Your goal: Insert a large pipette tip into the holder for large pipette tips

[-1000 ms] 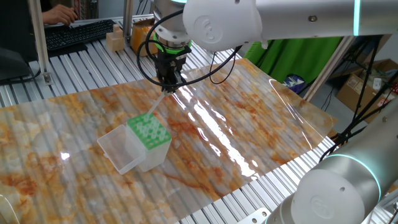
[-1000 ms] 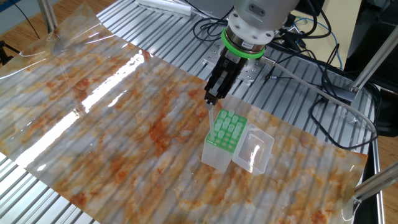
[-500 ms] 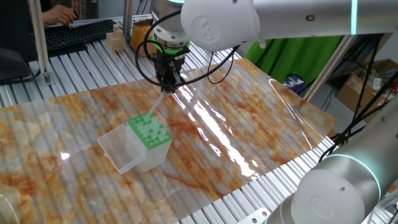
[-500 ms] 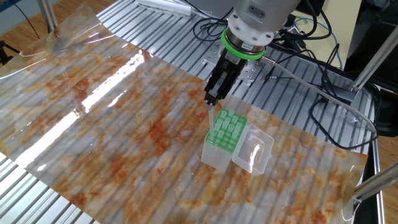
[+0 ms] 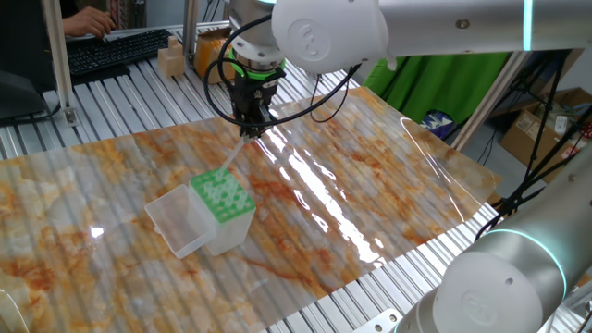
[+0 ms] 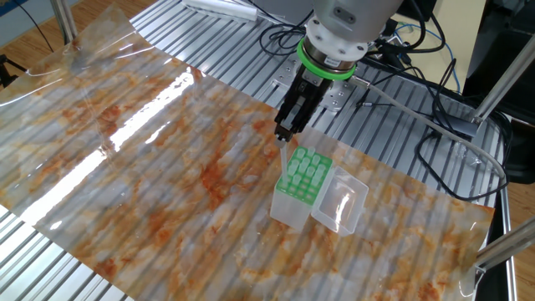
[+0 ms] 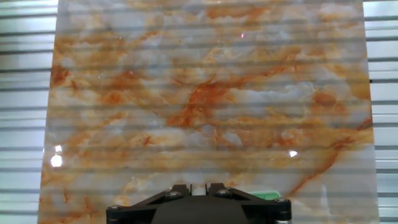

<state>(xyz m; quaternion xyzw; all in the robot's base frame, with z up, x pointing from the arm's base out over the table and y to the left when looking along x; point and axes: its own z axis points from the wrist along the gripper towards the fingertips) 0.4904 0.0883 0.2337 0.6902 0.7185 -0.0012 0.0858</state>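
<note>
Nothing has moved since a second ago: gripper (image 5: 251, 128) hovers stationary, fingers pinching the large pipette tip (image 5: 236, 151) by its top. Tip hangs down toward the holder (image 5: 222, 205), point in a corner hole at the green rack's 12 o'clock edge. Partly inserted.

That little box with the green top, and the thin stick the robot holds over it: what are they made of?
The box looks like clear, slightly frosted plastic, since the marbled table cover shows through it; its green rack seems matte moulded plastic with rows of holes. The stick, a pipette tip, appears to be thin whitish translucent plastic.
</note>
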